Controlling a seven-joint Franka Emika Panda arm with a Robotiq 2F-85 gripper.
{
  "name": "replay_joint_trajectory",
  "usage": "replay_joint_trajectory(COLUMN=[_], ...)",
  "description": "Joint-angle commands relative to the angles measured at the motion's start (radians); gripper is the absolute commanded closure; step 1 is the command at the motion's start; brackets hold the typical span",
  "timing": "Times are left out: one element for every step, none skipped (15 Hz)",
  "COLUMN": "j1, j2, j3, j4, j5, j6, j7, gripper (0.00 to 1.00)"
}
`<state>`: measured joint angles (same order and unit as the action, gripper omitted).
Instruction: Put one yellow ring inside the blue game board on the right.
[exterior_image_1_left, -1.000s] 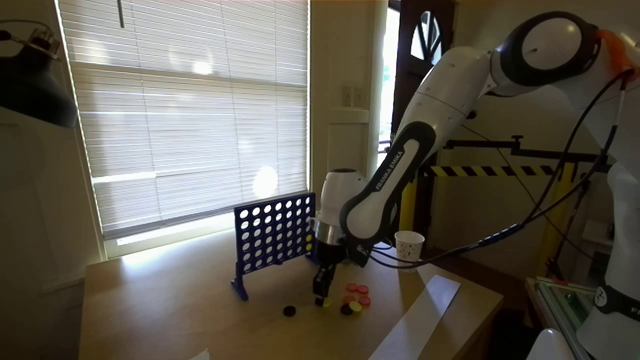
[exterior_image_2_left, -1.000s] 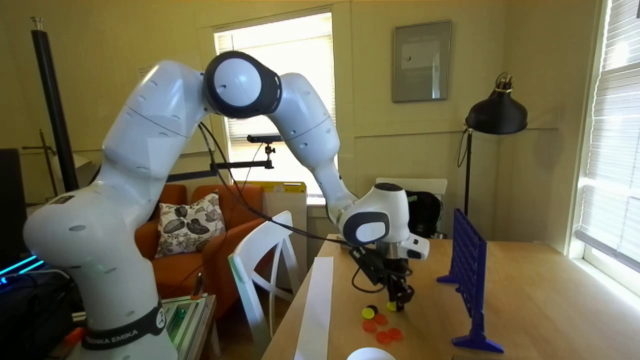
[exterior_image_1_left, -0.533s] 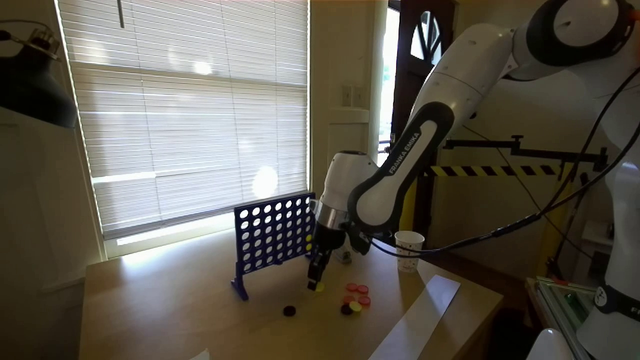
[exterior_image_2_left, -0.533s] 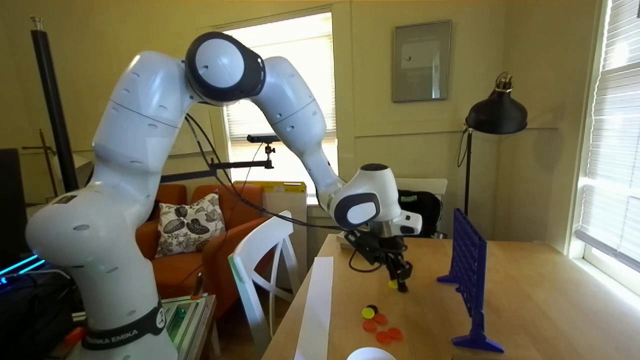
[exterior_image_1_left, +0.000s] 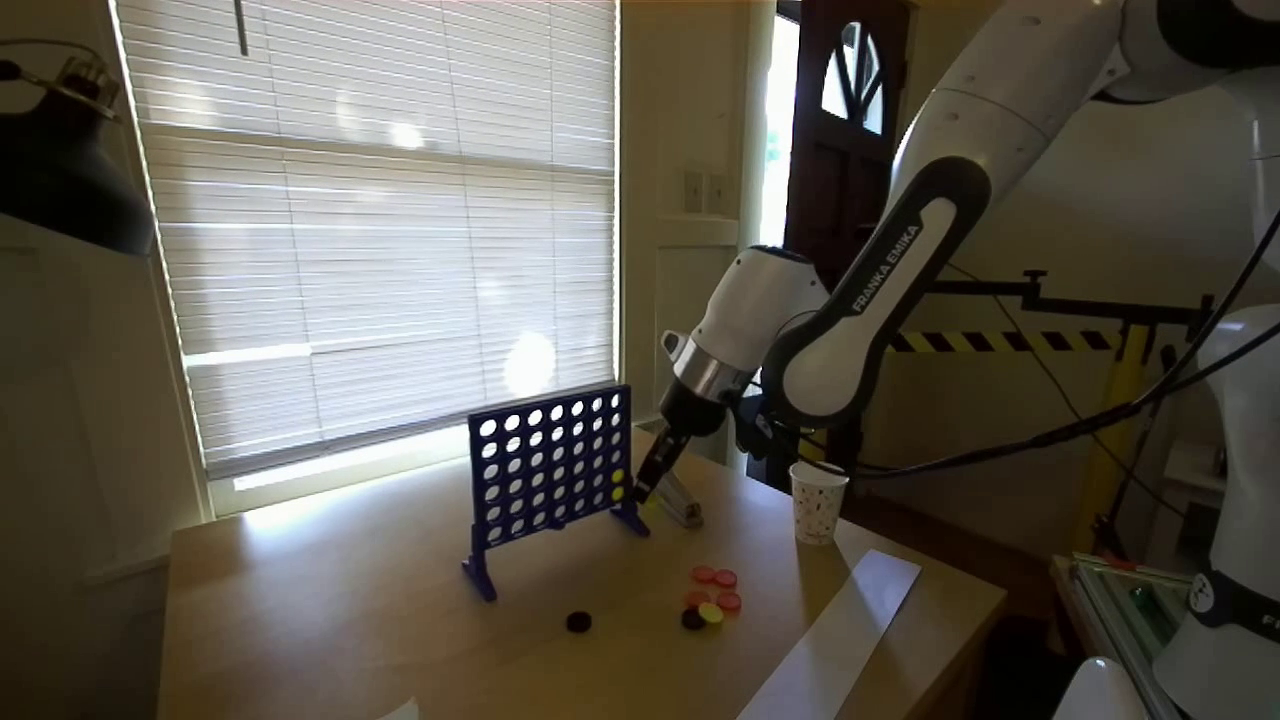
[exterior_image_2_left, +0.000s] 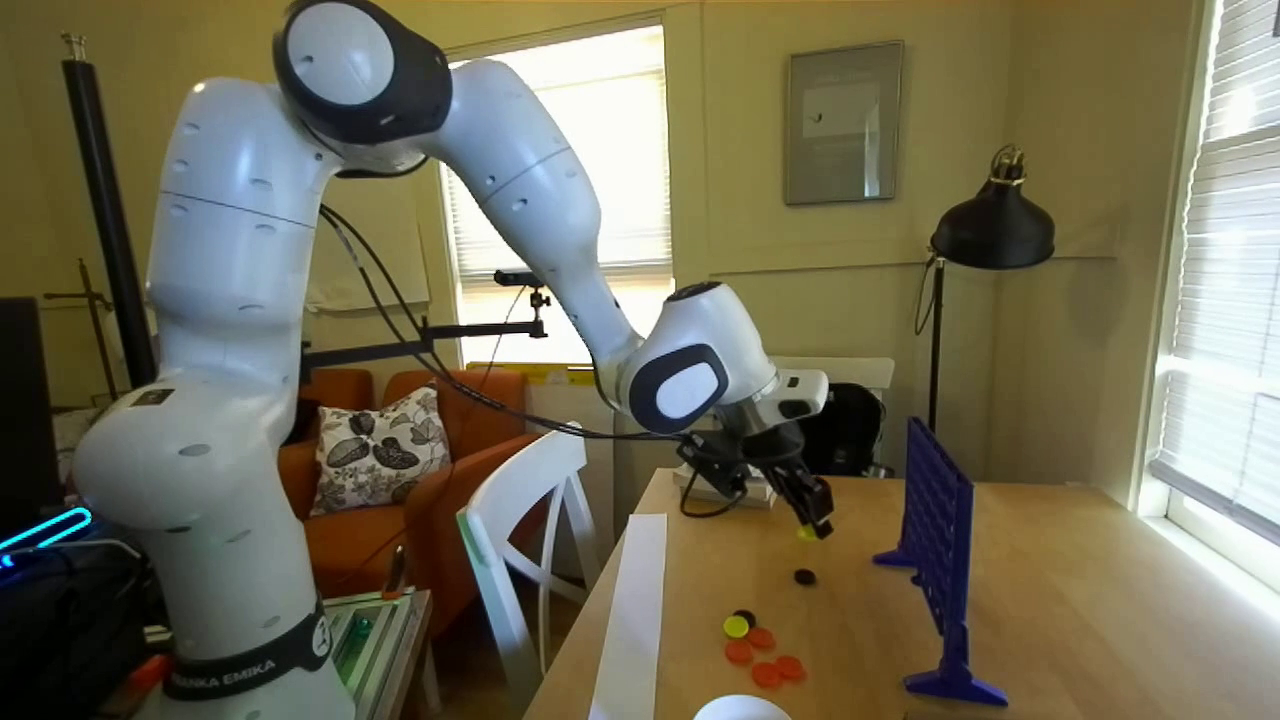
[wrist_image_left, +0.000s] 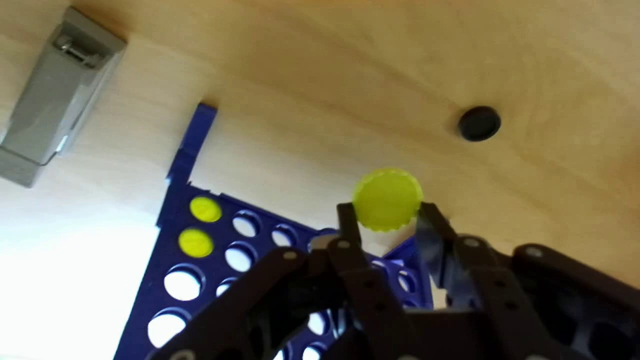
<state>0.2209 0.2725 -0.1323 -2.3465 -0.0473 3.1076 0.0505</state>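
Observation:
My gripper (wrist_image_left: 387, 207) is shut on a yellow ring (wrist_image_left: 387, 199), held by its edges between the fingertips. The ring also shows at the fingertips in both exterior views (exterior_image_1_left: 652, 509) (exterior_image_2_left: 806, 533), partly hidden by the fingers. The gripper is tilted and above the table. The blue game board (exterior_image_1_left: 476, 500) stands upright; it also shows at a slant and below the gripper in the wrist view (wrist_image_left: 155, 280). In an exterior view the fingertips appear beside the board's right end, below its top edge. Two yellow tokens (wrist_image_left: 195, 242) sit stacked in the board's end column.
A second yellow token (exterior_image_1_left: 711, 613) leans by a dark token (exterior_image_1_left: 692, 619) near several red tokens (exterior_image_1_left: 728, 602). Another dark token (wrist_image_left: 479, 123) lies apart. A grey stapler-like object (wrist_image_left: 55, 100) lies near the board's foot. A paper cup (exterior_image_1_left: 818, 505) and a white strip (exterior_image_1_left: 835, 640) are on the table.
My gripper has risen with the yellow ring and tilted. In an exterior view it has moved away from the loose tokens towards the board's right end. The board and other tokens have not moved.

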Motion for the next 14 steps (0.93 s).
replay_joint_trajectory(j1=[0.134, 0.172, 0.214, 0.255, 0.291, 0.324, 0.366, 0.396, 0.333, 0.359, 0.374, 0.379, 0.381, 0.381], j2=[-0.086, -0.094, -0.095, -0.096, -0.093, -0.085, -0.08, -0.07, -0.074, -0.074, -0.074, -0.074, -0.073, -0.073], j3=[-0.195, -0.252, -0.311, -0.364, -0.41, -0.451, -0.497, -0.53, -0.465, -0.493, -0.507, -0.512, -0.513, -0.513], j4=[-0.092, -0.096, -0.097, -0.096, -0.091, -0.087, -0.08, -0.078, -0.068, -0.068, -0.068, -0.068, -0.068, -0.068], j5=[-0.086, -0.098, -0.107, -0.111, -0.112, -0.107, -0.102, -0.093, -0.075, -0.075, -0.075, -0.075, -0.075, -0.075], j6=[0.086, 0.099, 0.112, 0.119, 0.124, 0.136, 0.14, 0.162, 0.123, 0.131, 0.135, 0.138, 0.138, 0.138], j7=[0.078, 0.082, 0.086, 0.085, 0.081, 0.077, 0.074, 0.073, 0.042, 0.043, 0.043, 0.043, 0.043, 0.043], gripper=[0.91, 0.91, 0.91, 0.91, 0.91, 0.91, 0.91, 0.91, 0.66, 0.66, 0.66, 0.66, 0.66, 0.66])
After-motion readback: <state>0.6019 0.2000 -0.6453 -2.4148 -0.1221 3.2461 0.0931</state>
